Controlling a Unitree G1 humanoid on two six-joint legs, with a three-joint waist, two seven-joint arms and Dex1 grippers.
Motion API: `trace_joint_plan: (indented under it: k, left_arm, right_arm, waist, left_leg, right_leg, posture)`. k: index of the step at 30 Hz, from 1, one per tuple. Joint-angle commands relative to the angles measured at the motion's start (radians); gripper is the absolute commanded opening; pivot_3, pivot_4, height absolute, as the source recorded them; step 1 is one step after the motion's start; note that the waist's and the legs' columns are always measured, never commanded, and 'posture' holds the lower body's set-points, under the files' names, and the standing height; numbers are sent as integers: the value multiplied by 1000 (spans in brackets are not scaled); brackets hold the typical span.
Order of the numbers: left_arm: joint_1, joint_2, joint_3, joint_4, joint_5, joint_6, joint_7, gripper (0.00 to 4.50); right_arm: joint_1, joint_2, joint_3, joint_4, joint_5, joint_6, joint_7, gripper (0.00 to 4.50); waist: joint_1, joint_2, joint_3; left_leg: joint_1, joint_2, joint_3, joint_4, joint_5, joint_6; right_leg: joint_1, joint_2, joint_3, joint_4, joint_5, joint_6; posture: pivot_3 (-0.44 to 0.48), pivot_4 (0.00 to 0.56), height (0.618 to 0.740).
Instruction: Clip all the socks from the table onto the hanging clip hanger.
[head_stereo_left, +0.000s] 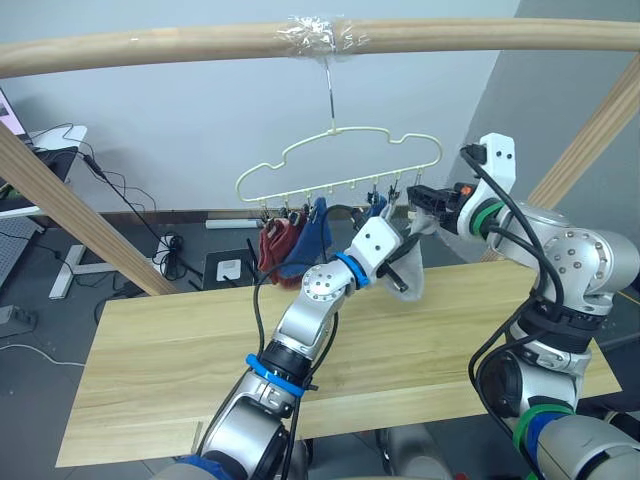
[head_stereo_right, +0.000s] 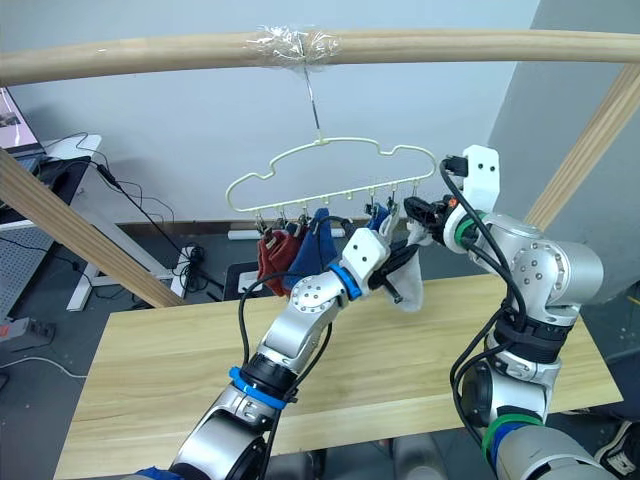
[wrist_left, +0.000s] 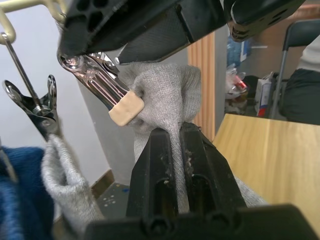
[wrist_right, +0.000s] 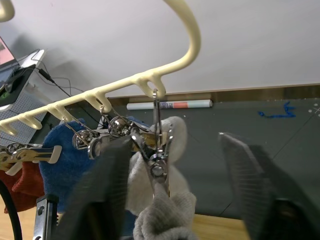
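Grey knit sock (wrist_left: 167, 92), soft & light, is pinched in our left gripper (wrist_left: 178, 150): fingers closed on a fold of it, cuff bunched just above the fingertips. It sits right of centre in the head views, right under the hanger's row of clips. Fabric looks limp, no stiffness, so we judge it'll sag and slide unless the cuff is held near its edge; best hold is the doubled cuff, w/ enough fabric poking above the fingers for a clip to bite.

Right gripper (wrist_right: 172, 165) is wide open, fingers either side of a metal clip (wrist_right: 159, 165) at the right end of the hanger (head_stereo_left: 340, 155), nothing gripped. In the left wrist view that same clip (wrist_left: 107, 87), w/ a tan pad, lies against the sock's cuff; can't tell if it has bitten.

Other socks: red (head_stereo_left: 275, 245) and blue (head_stereo_left: 318, 235) ones already hang left of centre, a second grey one (wrist_left: 62, 175) hangs from a neighbouring clip. Table (head_stereo_left: 150, 350) spans the lower frame, bare wood where we can see.

Room: tight. Clips crowd close together; hanger dangles from one hook (head_stereo_left: 328, 95) on the top pole (head_stereo_left: 150, 45), so any push probably swings it. Slanted poles (head_stereo_left: 70, 215) at the left & right edges limit elbow swing; the open side is below, toward the table.
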Motion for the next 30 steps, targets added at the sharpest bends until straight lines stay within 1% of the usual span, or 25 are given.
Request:
trace_joint_plan:
  k: [1,3,5,10,14,16,18,21,24,26,27,29,30]
  left_arm:
    - [-27,-41,14,-24,-59,31,-33,0]
    - [-25,-57,28,-21,-97,72,-53,0]
    - [-22,-71,50,-14,-130,118,-52,572]
    - [-2,-68,100,8,-182,205,-53,1950]
    - [64,-17,107,-36,-182,254,-64,3168]
    - [119,21,108,-93,-185,285,-65,3797]
    - [209,82,109,-188,-187,326,-71,4422]
    - [344,186,129,-338,-203,393,-76,4465]
    - [473,298,195,-455,-213,437,-69,4465]
    - [551,362,265,-496,-207,439,-47,4465]
    - [592,392,320,-511,-202,442,-22,4465]
    - [654,437,386,-530,-176,427,24,4465]
    - [675,452,399,-536,-157,414,41,4465]
  right_arm:
    - [-41,-8,-81,-95,64,38,29,4443]
    - [-48,16,-143,-133,97,79,40,4481]
    - [-42,35,-187,-170,115,103,44,4500]
    - [45,69,-218,-232,118,74,36,4500]
    - [158,77,-187,-259,111,-3,42,4500]
    - [223,67,-154,-266,105,-53,50,4500]
    - [329,49,-100,-264,88,-120,68,4500]
    - [468,4,-3,-264,63,-229,106,4500]
    - [603,-79,112,-245,3,-374,170,4500]
    - [684,-153,199,-224,-56,-491,220,4500]
    - [731,-194,250,-200,-103,-572,245,4500]
    - [796,-241,307,-152,-159,-691,277,4500]
    - [815,-251,318,-131,-172,-731,287,4500]
  waist:
    - [0,0,0]
    - [-1,0,0]
    - [-1,0,0]
    - [-10,0,0]
    - [-20,1,0]
    - [-25,1,0]
    - [-26,1,0]
    - [-25,1,1]
    - [-21,2,1]
    - [-17,2,1]
    - [-15,2,1]
    - [-8,2,1]
    - [-4,2,1]
  left_leg:
    - [0,0,0,0,0,0]
    - [0,0,0,0,0,0]
    - [0,0,0,0,0,0]
    - [0,0,0,0,0,0]
    - [0,0,0,0,0,0]
    - [1,0,0,0,0,0]
    - [1,1,0,-1,0,0]
    - [2,2,0,-1,0,0]
    - [2,1,1,0,0,0]
    - [3,1,1,0,0,0]
    - [4,1,1,0,0,0]
    - [5,2,1,0,0,0]
    - [5,2,1,0,0,0]
  right_leg:
    - [0,0,0,0,0,0]
    - [0,0,0,0,0,0]
    - [0,0,0,0,0,0]
    - [0,1,0,1,0,0]
    - [0,1,0,1,0,0]
    - [0,1,1,1,0,0]
    - [0,1,1,1,0,0]
    - [0,2,1,1,0,0]
    - [0,1,2,1,0,0]
    - [2,1,1,0,-1,2]
    - [2,1,1,0,-3,5]
    - [3,1,1,-1,-4,6]
    - [4,1,1,-1,-4,6]
  posture:
    - [-165,195,740]
    - [-172,197,740]
    - [-182,195,740]
    - [-181,196,740]
    - [-172,195,740]
    - [-161,193,740]
    - [-144,192,740]
    - [-121,190,740]
    - [-99,189,740]
    - [-90,185,740]
    - [-84,184,740]
    - [-73,181,740]
    - [-61,175,740]
